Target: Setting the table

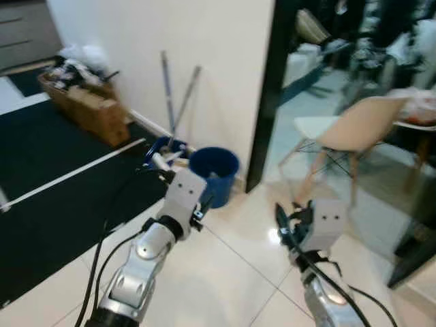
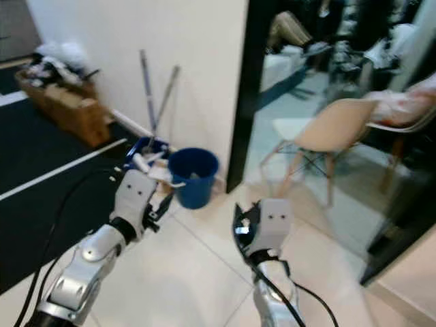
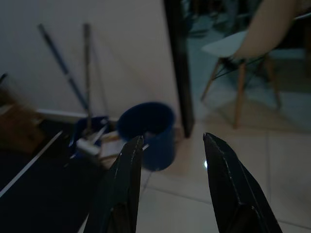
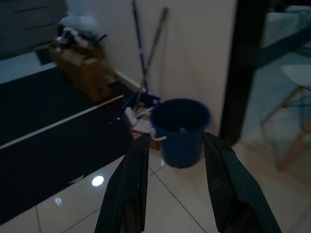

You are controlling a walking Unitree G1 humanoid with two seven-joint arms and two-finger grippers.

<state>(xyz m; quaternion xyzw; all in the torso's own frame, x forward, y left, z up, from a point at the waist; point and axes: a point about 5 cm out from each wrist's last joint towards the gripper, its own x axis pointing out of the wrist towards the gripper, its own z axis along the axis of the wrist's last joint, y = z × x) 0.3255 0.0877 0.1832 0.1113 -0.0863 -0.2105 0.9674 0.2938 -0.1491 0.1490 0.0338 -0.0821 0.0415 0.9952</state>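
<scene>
We see one blue bucket (image 1: 214, 175), two mop sticks (image 1: 178, 102), two chairs (image 1: 354, 133). Our left gripper (image 3: 170, 145) and right gripper (image 4: 172, 143) hold nothing, fingers apart.

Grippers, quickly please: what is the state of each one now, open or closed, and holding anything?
Left gripper: open, holding nothing, raised toward the blue bucket.
Right gripper: open, holding nothing, raised above the tiled floor.

bucket (image 1: 214, 174) against wall (image 1: 170, 48), chair (image 1: 354, 136) right
</scene>
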